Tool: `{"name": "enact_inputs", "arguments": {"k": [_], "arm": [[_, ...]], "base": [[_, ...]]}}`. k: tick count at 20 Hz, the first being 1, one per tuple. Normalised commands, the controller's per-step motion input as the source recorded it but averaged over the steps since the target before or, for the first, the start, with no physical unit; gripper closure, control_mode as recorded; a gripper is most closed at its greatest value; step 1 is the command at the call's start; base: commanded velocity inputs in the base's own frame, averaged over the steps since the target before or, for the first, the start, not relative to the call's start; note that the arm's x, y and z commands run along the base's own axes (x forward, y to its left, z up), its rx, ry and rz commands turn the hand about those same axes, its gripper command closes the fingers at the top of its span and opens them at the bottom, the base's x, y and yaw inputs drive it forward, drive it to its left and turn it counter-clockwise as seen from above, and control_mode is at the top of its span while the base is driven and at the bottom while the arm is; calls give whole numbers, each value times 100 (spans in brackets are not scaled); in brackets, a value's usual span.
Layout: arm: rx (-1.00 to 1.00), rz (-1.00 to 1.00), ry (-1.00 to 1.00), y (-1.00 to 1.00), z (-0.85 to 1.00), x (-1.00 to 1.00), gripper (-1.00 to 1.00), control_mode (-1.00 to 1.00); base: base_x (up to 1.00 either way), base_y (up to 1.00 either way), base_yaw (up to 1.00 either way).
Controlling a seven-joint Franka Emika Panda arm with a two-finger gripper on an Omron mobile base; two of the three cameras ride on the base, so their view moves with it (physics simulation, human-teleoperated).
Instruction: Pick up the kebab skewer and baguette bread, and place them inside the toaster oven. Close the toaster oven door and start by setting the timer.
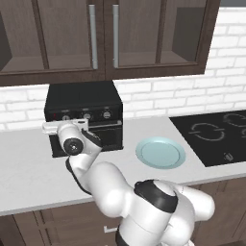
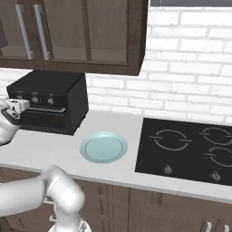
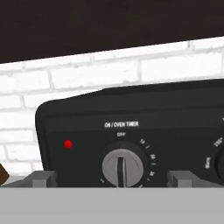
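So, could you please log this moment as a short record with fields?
toaster oven: on the counter, door shut
timer knob: grey, pointer at OFF
indicator light: red, left of the knob
gripper: at the control panel, jaws open on either side of the timer knob, holding nothing
plate: pale blue, empty, between oven and cooktop

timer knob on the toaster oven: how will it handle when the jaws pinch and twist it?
The timer knob looks rigid, with a raised centre ridge that open jaws could straddle, so slipping seems unlikely. It probably turns in place rather than moving away. The toaster oven looks boxy and heavy, unlikely to slide.
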Motion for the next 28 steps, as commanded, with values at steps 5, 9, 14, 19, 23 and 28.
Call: {"name": "enact_inputs", "arguments": {"k": [5,9,14,19,23,28], "arm": [[0,-1,0,0,0,0,-100,-100],[0,-8,0,0,0,0,-100,-100],[0,-10,0,0,0,2,-100,-100],[0,-1,-1,0,0,10,-100,-100],[0,0,0,0,0,14,-100,-100],[0,0,0,0,-1,8,-100,-100]], "base": [[0,0,0],[0,0,0],[0,0,0],[0,0,0],[0,0,0],[0,0,0]]}}
